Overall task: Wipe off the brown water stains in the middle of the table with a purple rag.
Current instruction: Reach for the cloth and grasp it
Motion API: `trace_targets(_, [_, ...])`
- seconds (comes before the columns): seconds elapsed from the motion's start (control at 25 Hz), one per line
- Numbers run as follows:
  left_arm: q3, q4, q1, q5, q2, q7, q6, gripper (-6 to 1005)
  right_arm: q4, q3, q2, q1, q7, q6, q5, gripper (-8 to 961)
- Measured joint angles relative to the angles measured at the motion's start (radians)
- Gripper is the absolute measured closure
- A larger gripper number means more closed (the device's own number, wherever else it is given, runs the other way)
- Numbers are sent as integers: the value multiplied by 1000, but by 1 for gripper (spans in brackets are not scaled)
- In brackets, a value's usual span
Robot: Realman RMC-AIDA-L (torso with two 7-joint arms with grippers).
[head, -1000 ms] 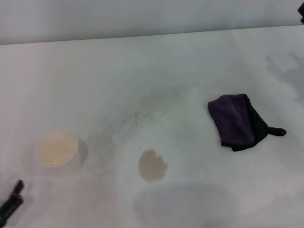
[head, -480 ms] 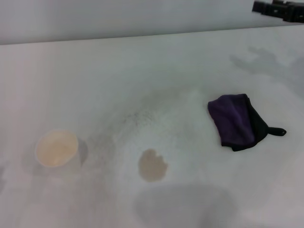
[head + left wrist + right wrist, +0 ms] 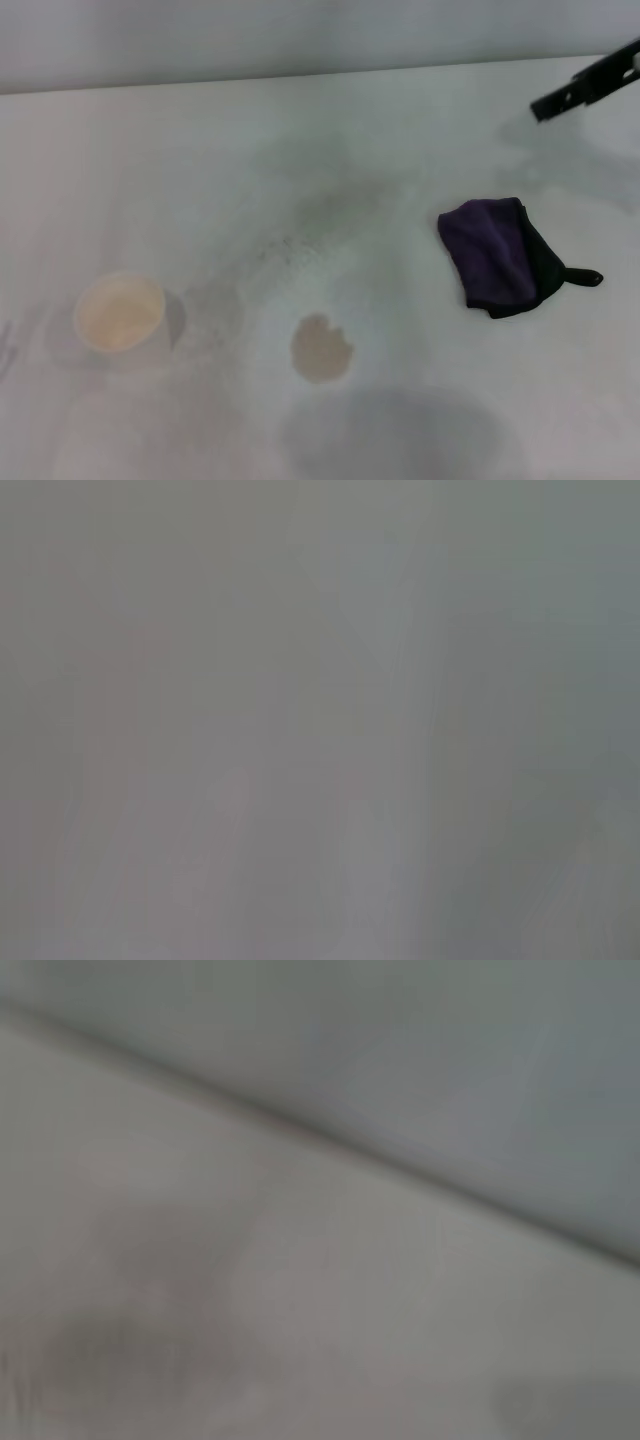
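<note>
The brown water stain (image 3: 321,348) is a small roundish light-brown blot on the white table (image 3: 300,150), near the front middle. The purple rag (image 3: 495,255) lies crumpled to the right of the stain, its black edging and short loop pointing right. My right gripper (image 3: 562,97) shows as a dark bar at the far right, above the table behind the rag and apart from it. My left gripper is out of view. The left wrist view shows only flat grey. The right wrist view shows bare table (image 3: 200,1290) and its far edge.
A white paper cup (image 3: 120,315) stands upright at the front left, left of the stain. Faint grey speckled smudges (image 3: 290,245) run across the middle of the table. A grey wall (image 3: 300,35) lies behind the table's far edge.
The left gripper, seen at the front left corner a second ago, has left the view. The right gripper has come further in at the top right and lower. Rag, stain and cup have not moved.
</note>
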Motion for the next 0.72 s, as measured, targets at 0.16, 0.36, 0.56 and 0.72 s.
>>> trace_targets(0.16, [-2, 0, -13, -2, 2, 8, 1, 106, 7, -195, -3, 11, 122, 34, -39, 89])
trace_targets(0.36, [-3, 2, -36, -16, 3, 36, 1, 106, 44, -337, 6, 20, 202, 29, -25, 91])
trace_targets(0.56, [-4, 2, -46, -31, 3, 37, 1, 106, 162, -406, 7, 38, 222, -46, 16, 92])
trace_targets(0.72, [-4, 3, -54, -31, 3, 37, 1, 107, 258, -452, 5, 40, 220, -130, 18, 94])
